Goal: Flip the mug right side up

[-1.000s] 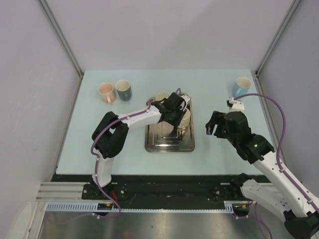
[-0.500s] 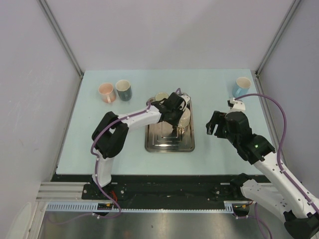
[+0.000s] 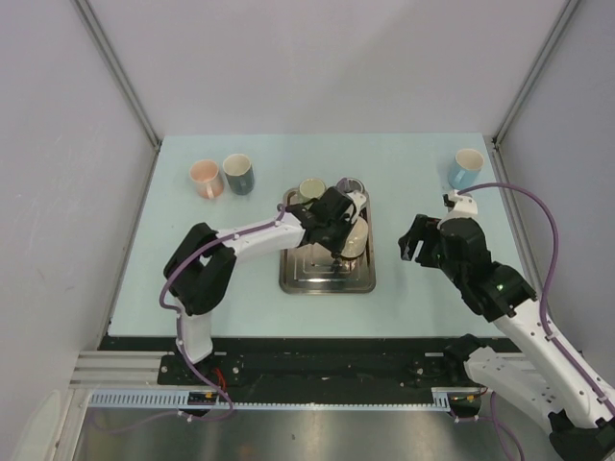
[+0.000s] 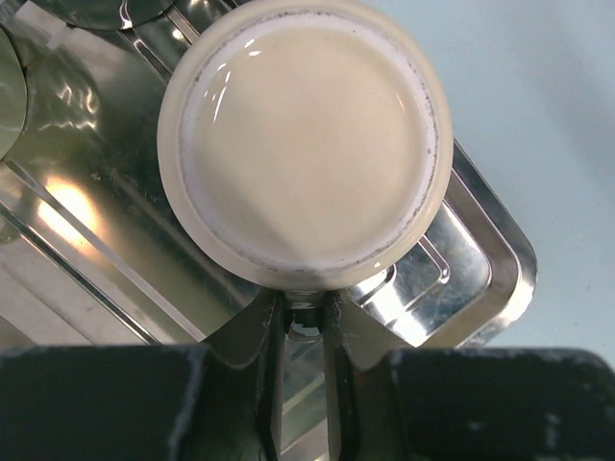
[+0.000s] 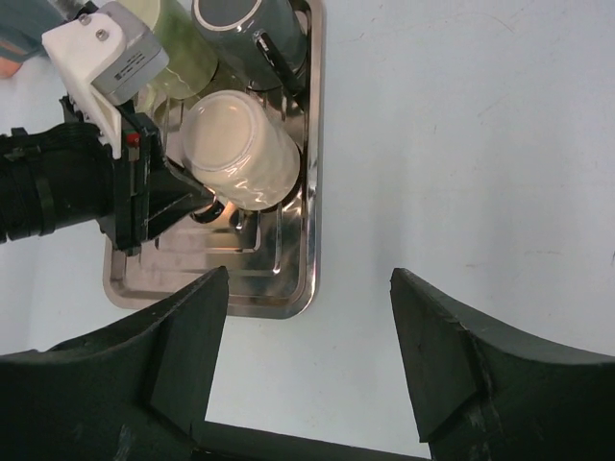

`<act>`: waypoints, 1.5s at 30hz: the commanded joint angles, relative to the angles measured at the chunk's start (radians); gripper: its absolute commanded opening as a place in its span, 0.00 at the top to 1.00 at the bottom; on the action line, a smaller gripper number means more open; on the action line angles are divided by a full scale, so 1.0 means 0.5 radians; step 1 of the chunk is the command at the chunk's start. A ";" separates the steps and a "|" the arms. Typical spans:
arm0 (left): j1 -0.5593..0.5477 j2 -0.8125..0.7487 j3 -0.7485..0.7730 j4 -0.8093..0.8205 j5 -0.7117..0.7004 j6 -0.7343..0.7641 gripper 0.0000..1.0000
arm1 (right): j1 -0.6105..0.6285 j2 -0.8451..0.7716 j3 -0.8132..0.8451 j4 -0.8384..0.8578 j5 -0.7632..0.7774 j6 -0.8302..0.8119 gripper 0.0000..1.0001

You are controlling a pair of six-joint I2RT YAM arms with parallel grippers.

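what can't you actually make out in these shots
- Left wrist view: the cream ceramic mug shows only its base, which hides its mouth and most of its handle. Only a sliver shows between the jaws of the left gripper.
- Top view: the left wrist covers that grip.
- Right wrist view: the pale green mug and dark grey mug are cut off by the top edge.

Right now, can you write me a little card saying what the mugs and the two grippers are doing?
Cream mug: tilted over the tray, bottom showing, not right side up
Left gripper: shut on cream mug
Right gripper: open, holding nothing, beside the tray
At tray's far end: green mug, dark mug
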 commanded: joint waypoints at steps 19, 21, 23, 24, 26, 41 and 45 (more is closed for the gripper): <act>0.127 -1.030 -0.534 0.790 0.507 -0.664 1.00 | 0.038 -0.146 0.079 0.099 -0.376 0.069 0.27; 0.210 -1.208 -0.830 1.103 0.636 -1.016 1.00 | 0.025 -0.171 0.076 0.163 -0.648 0.109 0.26; 0.244 -1.343 -1.000 1.465 0.722 -1.204 1.00 | 0.013 -0.202 0.073 0.230 -0.793 0.146 0.26; 0.262 -1.374 -1.138 1.582 0.744 -1.372 1.00 | 0.013 -0.217 0.070 0.255 -0.894 0.179 0.25; 0.278 -1.436 -1.270 1.932 0.802 -1.533 1.00 | 0.010 -0.266 0.067 0.331 -0.983 0.213 0.25; 0.272 -1.546 -1.808 3.375 0.760 -2.332 1.00 | 0.001 -0.220 -0.086 0.896 -1.637 0.683 0.24; 0.256 -1.614 -1.787 3.259 0.760 -2.224 1.00 | 0.132 -0.141 -0.092 0.933 -1.488 0.661 0.26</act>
